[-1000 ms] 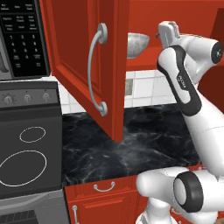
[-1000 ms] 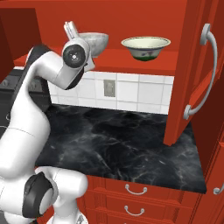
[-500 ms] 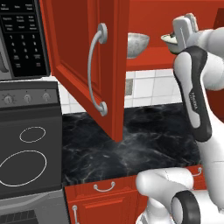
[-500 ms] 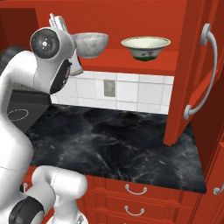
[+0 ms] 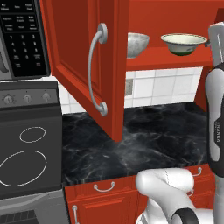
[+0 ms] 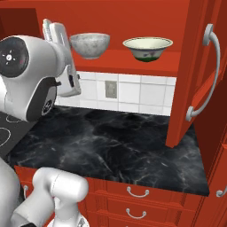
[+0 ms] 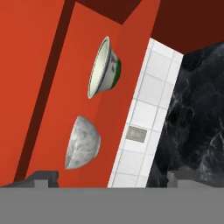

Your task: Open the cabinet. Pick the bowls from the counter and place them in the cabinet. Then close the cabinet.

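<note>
The red cabinet (image 5: 166, 59) stands open, its left door (image 5: 72, 52) and right door (image 6: 195, 88) swung out over the black marble counter (image 6: 115, 142). On its shelf (image 6: 133, 65) sit both bowls upright: the grey mottled bowl (image 5: 137, 43) (image 6: 90, 44) and, to its right, the cream bowl (image 5: 183, 43) (image 6: 147, 48) with a green foot. In the rolled hand view my gripper (image 7: 111, 180) is open with nothing between its fingertips (image 7: 41, 177). It looks at the grey bowl (image 7: 82, 142) and the cream bowl (image 7: 103, 68) from a distance.
A dark stovetop (image 5: 26, 153) with white rings and a microwave (image 5: 22, 39) are at the left. Red drawers (image 6: 137, 195) run under the counter. A white tiled wall with an outlet (image 6: 111, 90) backs the counter. My arm (image 6: 31, 75) stands in front of the shelf.
The arm has swung back from the shelf, rightward in the left base view and toward the camera in the right one. Both bowls stay put on the shelf.
</note>
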Motion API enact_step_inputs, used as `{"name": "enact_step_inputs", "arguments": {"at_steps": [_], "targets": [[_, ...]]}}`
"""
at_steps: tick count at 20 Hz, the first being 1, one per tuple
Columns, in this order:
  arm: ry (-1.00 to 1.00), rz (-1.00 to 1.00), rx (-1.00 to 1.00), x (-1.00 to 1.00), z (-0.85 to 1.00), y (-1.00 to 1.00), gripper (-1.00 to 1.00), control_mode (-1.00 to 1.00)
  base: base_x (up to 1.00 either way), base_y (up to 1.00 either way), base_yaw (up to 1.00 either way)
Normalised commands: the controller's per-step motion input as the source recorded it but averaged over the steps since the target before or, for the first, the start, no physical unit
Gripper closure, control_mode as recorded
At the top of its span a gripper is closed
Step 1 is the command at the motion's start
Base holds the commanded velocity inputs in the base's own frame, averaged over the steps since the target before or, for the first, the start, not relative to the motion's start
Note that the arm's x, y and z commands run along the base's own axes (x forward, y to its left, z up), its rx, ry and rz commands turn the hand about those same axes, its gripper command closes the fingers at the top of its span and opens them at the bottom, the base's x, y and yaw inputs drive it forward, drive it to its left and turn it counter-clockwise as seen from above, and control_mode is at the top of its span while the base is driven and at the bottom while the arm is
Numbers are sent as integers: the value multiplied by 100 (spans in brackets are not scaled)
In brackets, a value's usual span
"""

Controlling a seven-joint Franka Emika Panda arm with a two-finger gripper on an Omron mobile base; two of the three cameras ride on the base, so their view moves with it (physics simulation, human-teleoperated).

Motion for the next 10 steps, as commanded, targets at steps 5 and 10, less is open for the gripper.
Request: {"name": "enact_step_inputs", "arguments": {"at_steps": [5, 10], "targets": [[-9, -4, 2, -77, -20, -6, -100, -100, 0, 0, 0], [-6, 0, 0, -55, -11, 0, -100, -100, 0, 0, 0]]}}
